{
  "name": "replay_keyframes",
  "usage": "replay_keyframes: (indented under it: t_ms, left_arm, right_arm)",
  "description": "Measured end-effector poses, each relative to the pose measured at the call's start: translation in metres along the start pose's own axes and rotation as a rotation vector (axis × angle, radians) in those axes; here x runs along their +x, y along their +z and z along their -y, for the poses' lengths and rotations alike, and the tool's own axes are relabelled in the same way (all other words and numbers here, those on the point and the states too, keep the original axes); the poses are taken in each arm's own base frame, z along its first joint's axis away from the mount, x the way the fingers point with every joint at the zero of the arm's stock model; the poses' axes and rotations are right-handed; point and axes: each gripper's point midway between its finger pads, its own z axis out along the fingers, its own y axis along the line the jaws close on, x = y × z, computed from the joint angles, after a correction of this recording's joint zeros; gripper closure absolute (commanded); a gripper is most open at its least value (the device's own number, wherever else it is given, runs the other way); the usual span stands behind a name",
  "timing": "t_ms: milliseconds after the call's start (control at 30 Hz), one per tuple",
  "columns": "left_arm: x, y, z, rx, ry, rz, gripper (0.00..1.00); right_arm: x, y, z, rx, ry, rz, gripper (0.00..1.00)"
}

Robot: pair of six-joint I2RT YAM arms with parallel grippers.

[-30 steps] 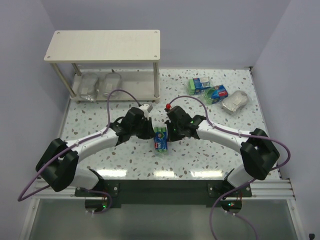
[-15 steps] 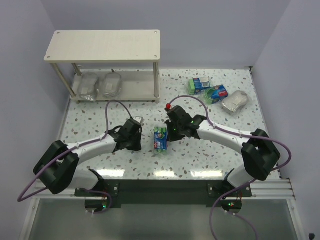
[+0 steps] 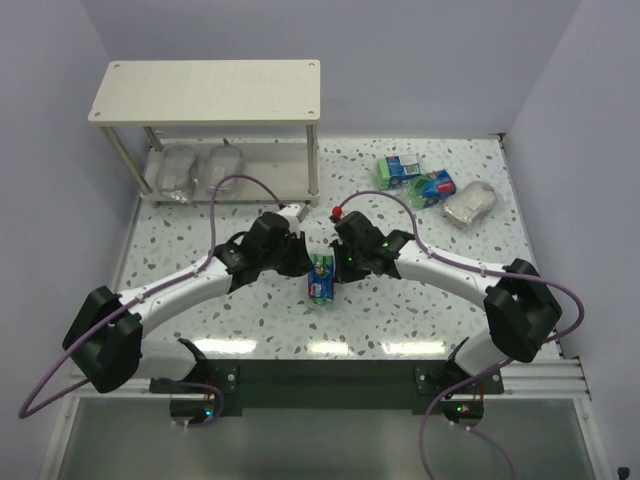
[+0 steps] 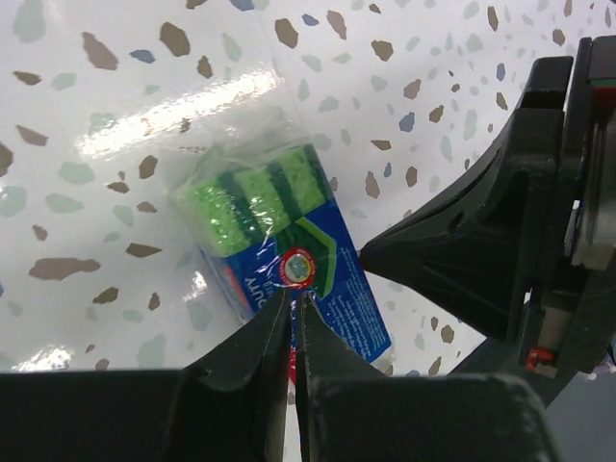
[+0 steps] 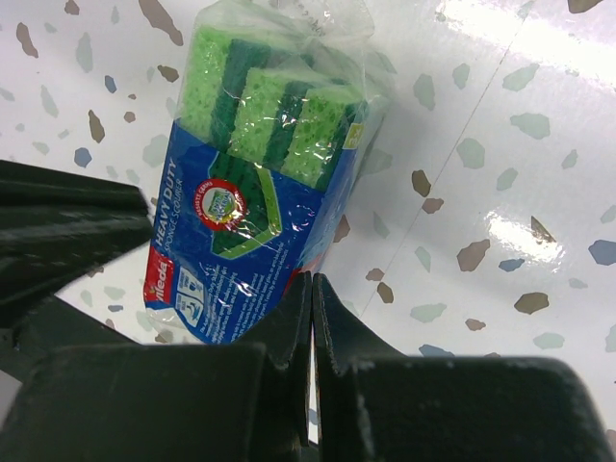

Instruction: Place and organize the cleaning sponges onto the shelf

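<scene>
One green sponge pack (image 3: pixel 320 278) lay about in the middle of the speckled counter (image 3: pixel 400 315), a bit toward the near edge (its blue label faced up). The left end effector (image 4: pixel 294 294) was almost closed, with its tips over the pack's blue label. I could not tell if it pinched the wrap. The right end effector (image 5: pixel 310 284) was closed tight, its tips touching the pack's other side. Two silver scourers (image 3: pixel 178 172) (image 3: pixel 222 170) sat side by side on the lower board of the shelf (image 3: pixel 210 90), at the far left corner. Two more green packs (image 3: pixel 402 170) (image 3: pixel 432 187) and one grey scourer (image 3: pixel 470 205) lay near the far right corner.
</scene>
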Motion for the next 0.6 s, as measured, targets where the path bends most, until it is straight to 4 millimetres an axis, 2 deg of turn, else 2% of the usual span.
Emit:
replay_keyframes:
  t_ms: [200, 333, 467, 600]
  left_arm:
    - [0.015, 0.022, 0.013, 0.015, 0.057, -0.077, 0.88]
    - [0.023, 0.034, 0.009, -0.018, 0.081, -0.110, 0.89]
    - [0.019, 0.031, 0.002, -0.060, 0.087, -0.078, 0.90]
    - [0.020, 0.018, -0.012, -0.110, 0.091, -0.032, 0.90]
  right_arm:
    - [0.000, 0.000, 0.000, 0.000, 0.000, 0.000, 1.00]
    - [0.000, 0.000, 0.000, 0.002, 0.000, 0.000, 1.00]
    - [0.000, 0.000, 0.001, 0.004, 0.000, 0.000, 1.00]
    - [0.000, 0.000, 0.001, 0.005, 0.000, -0.001, 1.00]
